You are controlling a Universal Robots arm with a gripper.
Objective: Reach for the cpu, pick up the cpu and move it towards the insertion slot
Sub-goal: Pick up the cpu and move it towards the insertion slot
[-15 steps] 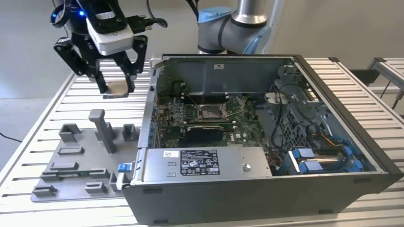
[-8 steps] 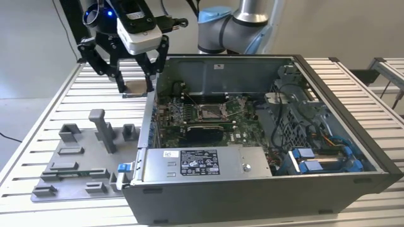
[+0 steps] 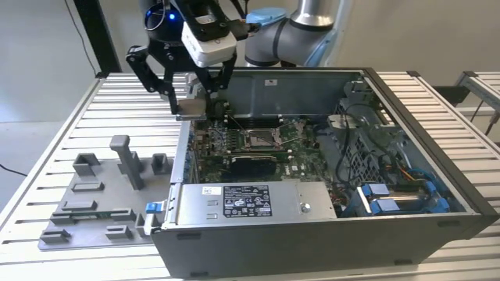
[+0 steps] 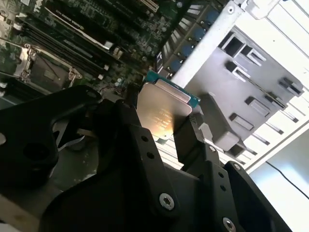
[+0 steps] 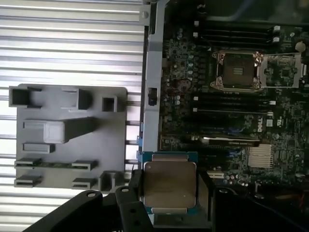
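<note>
While one gripper [image 5: 169, 191] clamps one cpu [image 5: 169, 186], one insertion slot [image 5: 237, 71] sits apart.

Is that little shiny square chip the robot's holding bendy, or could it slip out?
The cpu looks flat and straight-edged between the fingers, so it is probably stiff, not bendy. Its smooth, shiny metal face suggests it could slide if squeezed loosely. Being thin and small, it is likely light.

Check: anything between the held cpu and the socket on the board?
Nothing visible. The gripper holds the cpu above the case's side wall, already higher than it. The insertion slot lies open on the board, its pin field uncovered, with only low board parts between.
</note>
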